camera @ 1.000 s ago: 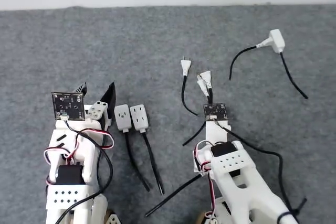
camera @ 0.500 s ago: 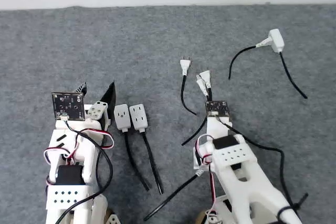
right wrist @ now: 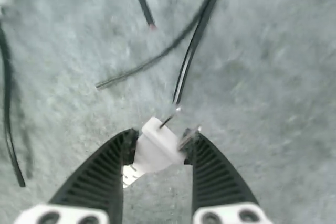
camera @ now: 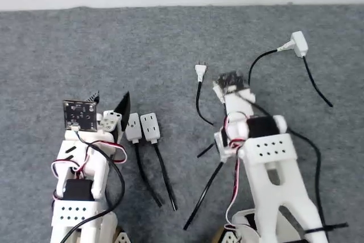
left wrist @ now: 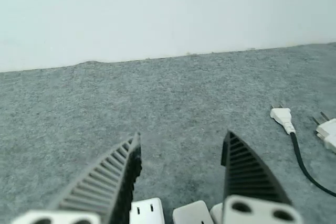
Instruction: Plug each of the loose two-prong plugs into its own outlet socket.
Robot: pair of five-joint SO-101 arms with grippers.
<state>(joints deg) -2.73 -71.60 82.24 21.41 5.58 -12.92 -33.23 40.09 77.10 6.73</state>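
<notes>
Rising from the desk (camera: 68, 44), the right end effector (right wrist: 163, 135) has swung up and farther out, clamped on a white plug (right wrist: 155, 150) whose cord trails below. A second plug (camera: 200, 71) lies loose just left of it. Left end effector (camera: 111, 96), jaws apart, has edged toward the two sockets (camera: 150, 127) at near centre. Grasping looks done; next comes carrying the plug left and lining its prongs with a socket's slots.

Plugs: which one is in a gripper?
The two-prong plug pinched by the right gripper, prongs pointing away from the wrist. The neighbouring plug lies loose on the grey carpet, untouched.
</notes>
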